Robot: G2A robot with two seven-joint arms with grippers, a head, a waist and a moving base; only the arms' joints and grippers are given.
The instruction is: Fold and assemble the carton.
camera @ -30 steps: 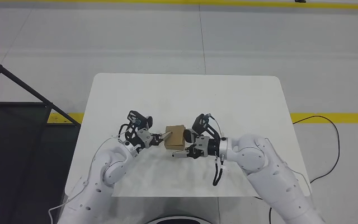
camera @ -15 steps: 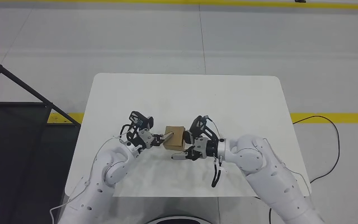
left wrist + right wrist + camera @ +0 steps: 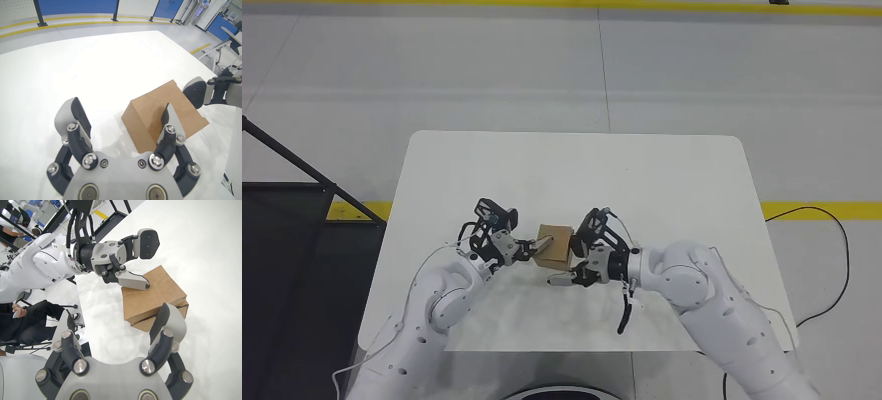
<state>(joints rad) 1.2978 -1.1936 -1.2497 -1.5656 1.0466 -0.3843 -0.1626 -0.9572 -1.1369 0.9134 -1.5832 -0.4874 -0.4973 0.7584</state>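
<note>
A small brown carton (image 3: 554, 245) lies on the white table (image 3: 662, 180), between my two grippers. My left gripper (image 3: 523, 248) is open at the carton's left end; one of its fingers (image 3: 168, 116) rests on the carton's top face (image 3: 170, 96), while the other hangs over bare table. From the opposite end my right gripper (image 3: 575, 263) stands open, with one finger (image 3: 167, 318) against the folded end flaps of the carton (image 3: 151, 294). In the right wrist view the left gripper (image 3: 145, 266) presses a fingertip onto the carton's top.
A black frame (image 3: 292, 165) stands off the table's left edge. The table's near edge (image 3: 542, 350) runs close behind both arms. Bare table stretches beyond the carton toward the back and right.
My right gripper has crept a little downward against the carton, and the carton has stayed about where it was. The left gripper has barely moved.
</note>
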